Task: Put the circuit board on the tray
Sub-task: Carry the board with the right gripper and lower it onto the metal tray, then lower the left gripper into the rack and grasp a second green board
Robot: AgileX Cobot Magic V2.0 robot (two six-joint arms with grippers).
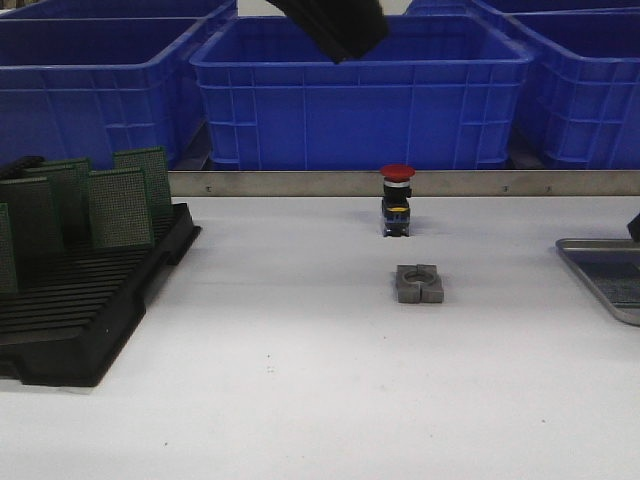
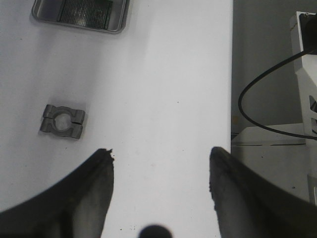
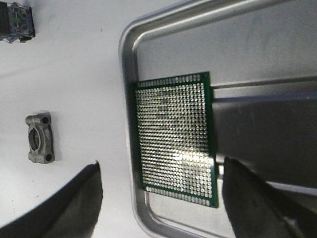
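Observation:
A green perforated circuit board (image 3: 176,136) lies in the silver-grey tray (image 3: 126,59), one edge against the tray's rim near a rounded corner. My right gripper (image 3: 161,166) hangs open above it, one finger over the table and the other over the tray, touching nothing. In the front view only a corner of the tray (image 1: 600,275) shows at the right edge. My left gripper (image 2: 161,156) is open and empty over bare white table. The tray (image 2: 119,22) with the board (image 2: 84,10) also shows far off in the left wrist view.
A black slotted rack (image 1: 90,300) with several upright green boards (image 1: 120,208) stands at the left. A grey metal clamp (image 1: 419,284) and a red-capped push button (image 1: 397,200) sit mid-table. Blue crates (image 1: 360,95) line the back. The table's edge (image 2: 232,99) is near my left gripper.

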